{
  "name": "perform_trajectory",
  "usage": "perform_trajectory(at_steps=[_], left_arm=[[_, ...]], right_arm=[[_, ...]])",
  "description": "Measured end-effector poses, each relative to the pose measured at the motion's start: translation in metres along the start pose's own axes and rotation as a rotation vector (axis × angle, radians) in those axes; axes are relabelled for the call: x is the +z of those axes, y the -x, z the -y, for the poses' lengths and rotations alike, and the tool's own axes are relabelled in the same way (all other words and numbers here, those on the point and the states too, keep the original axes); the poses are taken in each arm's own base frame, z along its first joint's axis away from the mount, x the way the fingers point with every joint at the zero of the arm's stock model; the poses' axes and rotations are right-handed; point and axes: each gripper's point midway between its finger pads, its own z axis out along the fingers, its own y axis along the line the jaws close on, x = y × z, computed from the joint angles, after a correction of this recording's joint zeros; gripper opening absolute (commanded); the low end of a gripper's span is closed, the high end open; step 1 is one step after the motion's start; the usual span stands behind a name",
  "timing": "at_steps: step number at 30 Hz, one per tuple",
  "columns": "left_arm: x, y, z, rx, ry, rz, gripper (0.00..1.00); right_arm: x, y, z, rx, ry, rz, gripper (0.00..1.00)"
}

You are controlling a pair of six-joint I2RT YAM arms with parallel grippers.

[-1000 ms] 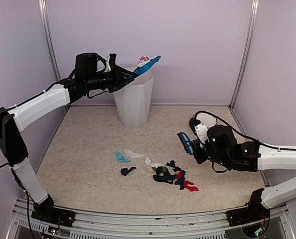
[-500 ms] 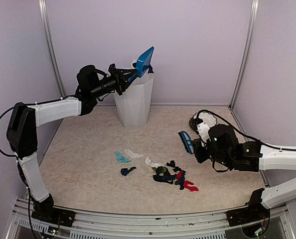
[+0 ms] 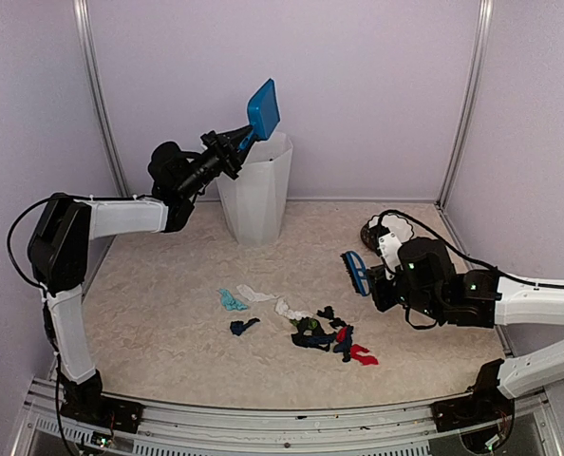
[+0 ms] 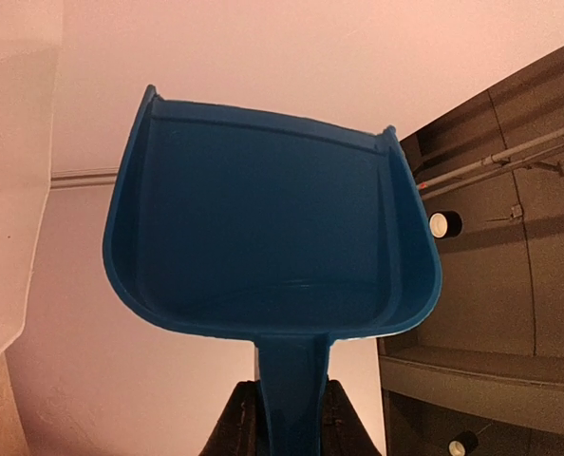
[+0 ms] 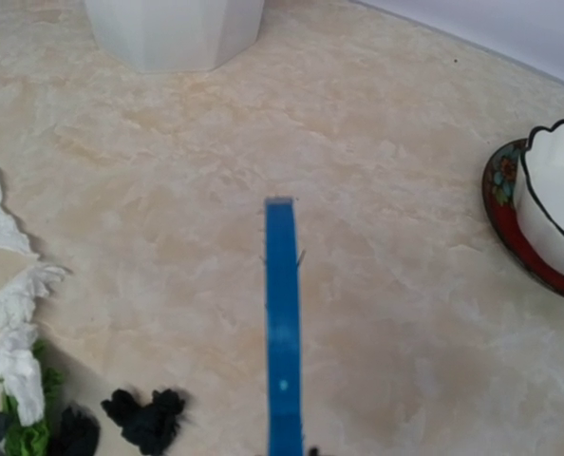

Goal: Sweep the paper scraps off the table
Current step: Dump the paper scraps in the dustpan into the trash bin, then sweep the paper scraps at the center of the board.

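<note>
Both gripping, L jaws on dustpan (image 3: 263, 106) over bin (image 3: 255, 201) rim, R jaws on brush (image 3: 353, 271), scraps (image 3: 310, 332) mid table (image 3: 168, 285).

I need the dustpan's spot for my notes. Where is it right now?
In the top view the blue dustpan is at the back left, raised above the rim of the white bin, its handle clamped in the left gripper.

The paper scraps (image 3: 306, 332), crumpled bits in teal, white, black, green and red, lie loosely strewn in a band across the near middle of the beige, marbled table (image 3: 159, 285).
</note>
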Motion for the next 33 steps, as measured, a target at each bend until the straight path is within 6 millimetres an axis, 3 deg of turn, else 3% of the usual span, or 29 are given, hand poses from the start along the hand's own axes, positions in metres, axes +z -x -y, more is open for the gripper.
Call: perform_trajectory(at_steps=[10,16,20,27,33], left_arm=[[-0.012,0.001,0.004,-0.042,-0.066,0.025,0.00],[-0.019,-0.011,0.007,0.014,-0.045,-0.029,0.00],[-0.028,-0.029,0.027,0.093,-0.047,-0.090,0.00],[-0.047,-0.072,0.091,0.300,-0.089,-0.205,0.00],[-0.074,-0.092,0.102,0.454,-0.022,-0.245,0.00]], right_arm=[[0.000,-0.004,-0.001,0.016,0.008,-0.016,0.00],[-0.005,0.001,-0.005,0.020,0.045,-0.004,0.00],[-0.012,0.011,-0.009,0.040,0.084,0.034,0.00],[-0.020,0.031,-0.026,0.124,0.200,0.096,0.00],[-0.020,0.042,-0.047,0.208,0.316,0.125,0.00]])
